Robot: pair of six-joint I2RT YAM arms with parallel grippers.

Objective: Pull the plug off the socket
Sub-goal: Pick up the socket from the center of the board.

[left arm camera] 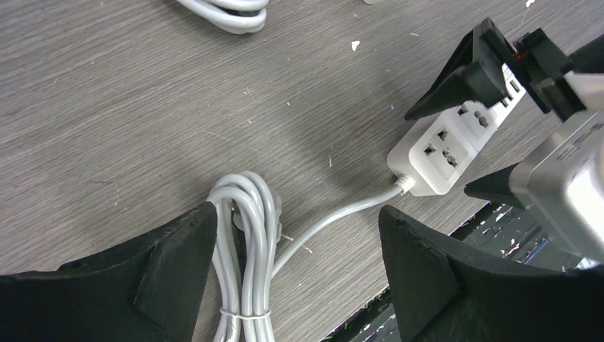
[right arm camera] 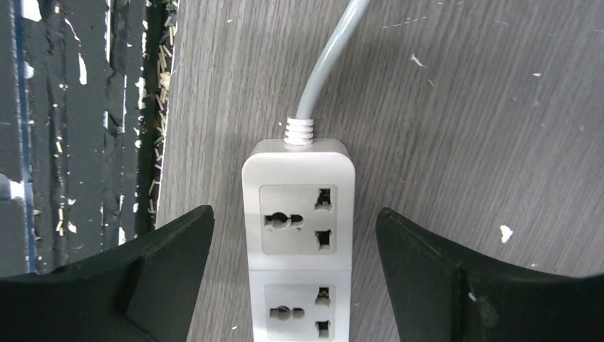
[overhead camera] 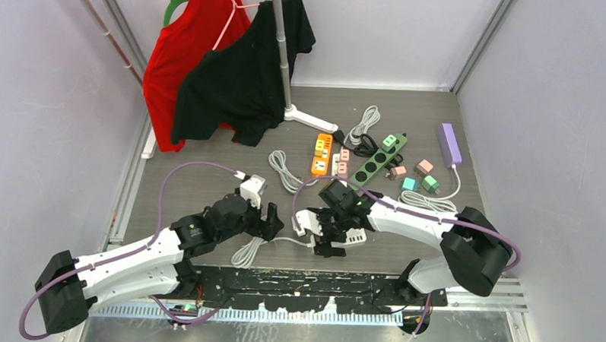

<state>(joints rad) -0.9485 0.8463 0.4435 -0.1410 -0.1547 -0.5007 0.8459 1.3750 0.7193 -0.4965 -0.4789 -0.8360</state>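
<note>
White power strip [right arm camera: 299, 242] between spread right tool [right arm camera: 293, 217] fingers.

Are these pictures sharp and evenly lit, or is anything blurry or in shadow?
Top view: even, soft light, no glare, all in focus. Left wrist view: table grain crisp, faint shadow beside the white power strip. Right wrist view: strip sharp, near jaws dark and soft-edged.

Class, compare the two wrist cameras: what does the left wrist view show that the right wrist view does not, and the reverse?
Only the left wrist: a coiled white cable and the left gripper. Only the right wrist: nothing extra, just the sockets seen square-on. Both: the right gripper astride the white power strip, its cord, the table, black edging.
</note>
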